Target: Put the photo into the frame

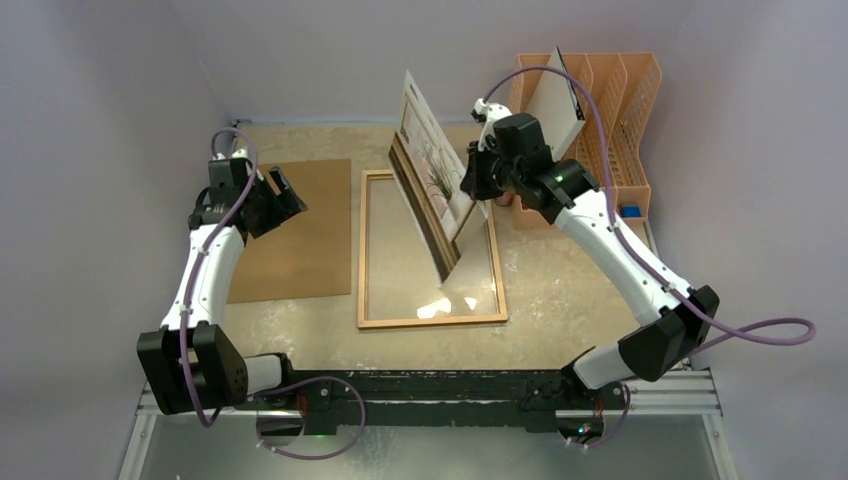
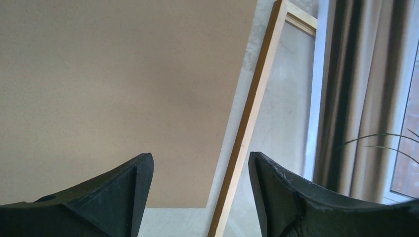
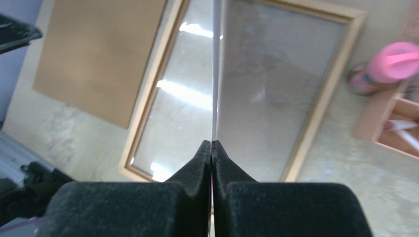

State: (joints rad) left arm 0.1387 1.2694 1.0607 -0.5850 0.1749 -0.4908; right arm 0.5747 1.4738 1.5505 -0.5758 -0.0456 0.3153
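The light wooden frame (image 1: 432, 321) lies flat mid-table, its clear pane catching glare. The photo (image 1: 432, 150) stands on edge over the pane, leaning, its plant-and-curtain side facing left. My right gripper (image 1: 473, 182) is shut on its upper right edge. In the right wrist view the photo (image 3: 215, 69) is a thin line running out from the shut gripper (image 3: 211, 143) above the frame (image 3: 321, 103). My left gripper (image 1: 283, 196) hangs open and empty over the brown backing board (image 1: 295, 240). Seen from the left wrist, the gripper (image 2: 200, 163) faces the frame's left rail (image 2: 252, 113) and the photo's curtains (image 2: 360, 98).
An orange slotted organizer (image 1: 625, 110) stands at the back right with a white board (image 1: 555, 105) leaning in it. A pink-capped object (image 3: 390, 61) sits beside it near the frame's far corner. The backing board (image 2: 113, 89) lies left of the frame.
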